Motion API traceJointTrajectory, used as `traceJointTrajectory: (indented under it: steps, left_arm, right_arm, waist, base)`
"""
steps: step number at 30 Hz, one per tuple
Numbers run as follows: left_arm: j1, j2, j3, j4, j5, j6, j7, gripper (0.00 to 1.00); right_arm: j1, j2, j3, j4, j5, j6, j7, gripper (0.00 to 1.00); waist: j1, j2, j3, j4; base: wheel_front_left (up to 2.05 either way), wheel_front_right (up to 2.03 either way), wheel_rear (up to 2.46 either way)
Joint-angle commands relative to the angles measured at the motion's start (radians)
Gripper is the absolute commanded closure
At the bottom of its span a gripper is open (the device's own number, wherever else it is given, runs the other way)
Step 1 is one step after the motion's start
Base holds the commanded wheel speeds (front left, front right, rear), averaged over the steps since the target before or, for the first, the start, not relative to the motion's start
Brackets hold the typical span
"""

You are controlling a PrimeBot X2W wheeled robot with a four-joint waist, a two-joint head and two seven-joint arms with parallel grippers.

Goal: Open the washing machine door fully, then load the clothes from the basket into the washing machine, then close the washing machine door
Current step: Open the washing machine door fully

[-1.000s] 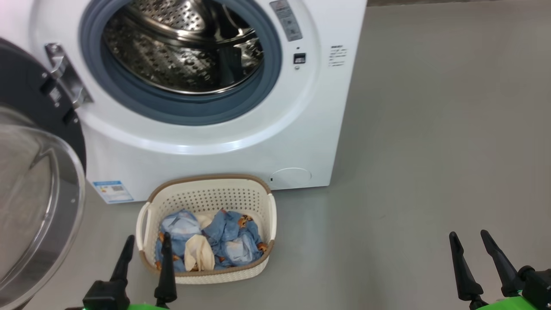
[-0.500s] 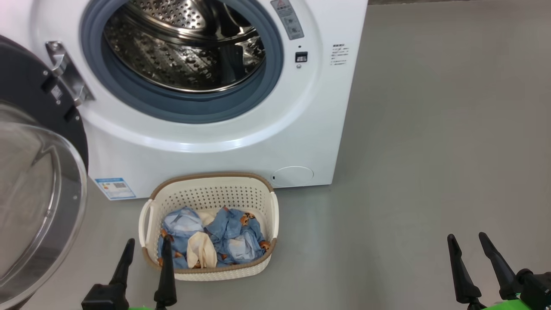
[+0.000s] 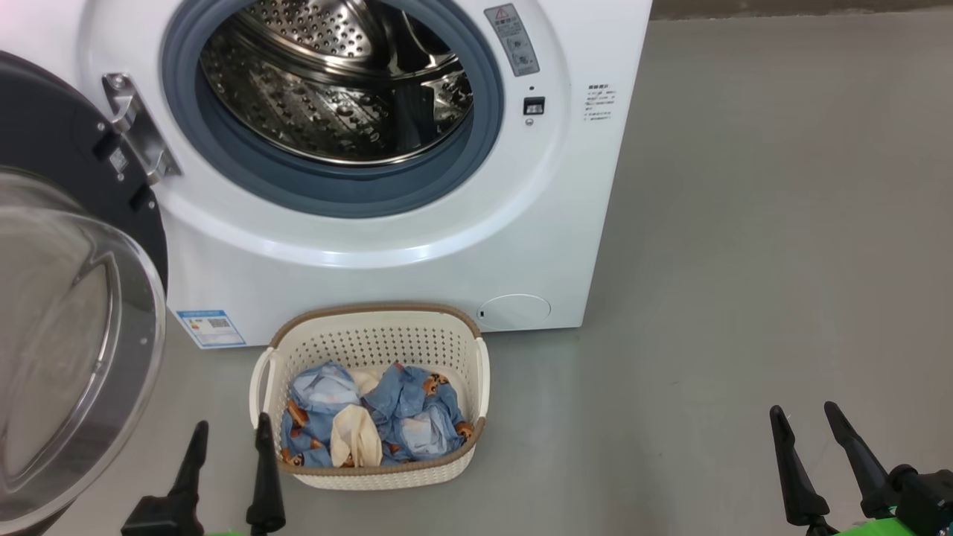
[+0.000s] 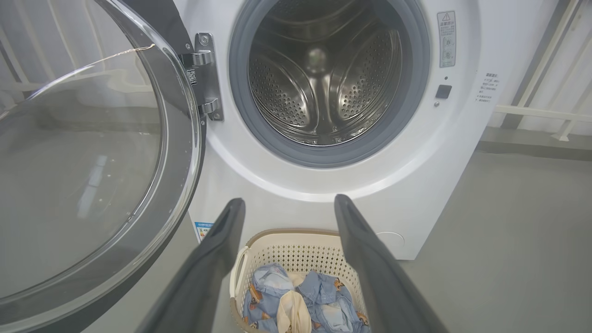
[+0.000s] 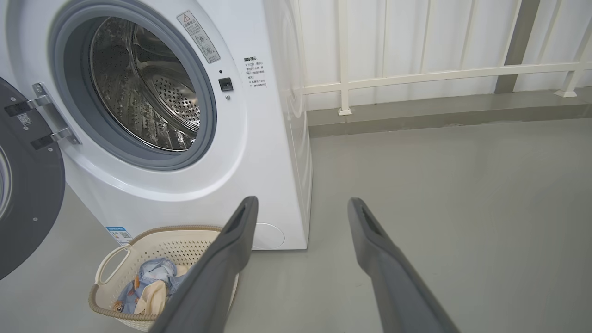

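The left gripper [image 3: 231,423], fingers spread wide and empty, hangs just left of the one cream perforated plastic basket [image 3: 372,342] heaped with blue bear-print and cream clothes [image 3: 409,417]. The right gripper [image 3: 802,408], equally spread and empty, is well apart to the right. Behind the basket stands one white boxy washing machine [image 3: 521,223], its round black-rimmed glass door [image 3: 74,335] swung open.

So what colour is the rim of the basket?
The basket rim is brown; the head view shows it best.

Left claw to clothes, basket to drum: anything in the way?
Nothing visible. The open left claw hovers by the left side of the basket, with the clothes lying uncovered inside. The washing machine door is swung out left, leaving the drum mouth unobstructed above the basket.
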Motion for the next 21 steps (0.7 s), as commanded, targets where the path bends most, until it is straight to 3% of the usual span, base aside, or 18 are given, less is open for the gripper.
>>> traceJointTrajectory:
  steps: [1, 10, 21]
  left_arm:
    - [-0.009, 0.011, 0.040, -0.015, 0.001, 0.004, -0.006, 0.00]
    - [0.003, 0.011, 0.081, 0.027, -0.001, -0.033, -0.006, 0.00]
    - [0.006, 0.011, 0.110, 0.024, -0.006, -0.041, -0.006, 0.00]
  right_arm:
    - [-0.020, -0.021, 0.025, -0.023, -0.013, 0.002, -0.012, 0.00]
    - [-0.001, -0.017, 0.028, -0.018, -0.022, 0.002, -0.012, 0.00]
    - [0.009, -0.016, 0.038, -0.015, -0.030, 0.002, -0.012, 0.00]
  waist:
    - [0.0000, 0.0000, -0.006, -0.005]
    - [0.0000, 0.0000, -0.029, -0.025]
    - [0.0000, 0.0000, -0.043, -0.028]
  base:
    - [0.00, 0.00, 0.00]
    - [0.00, 0.00, 0.00]
    - [0.00, 0.00, 0.00]
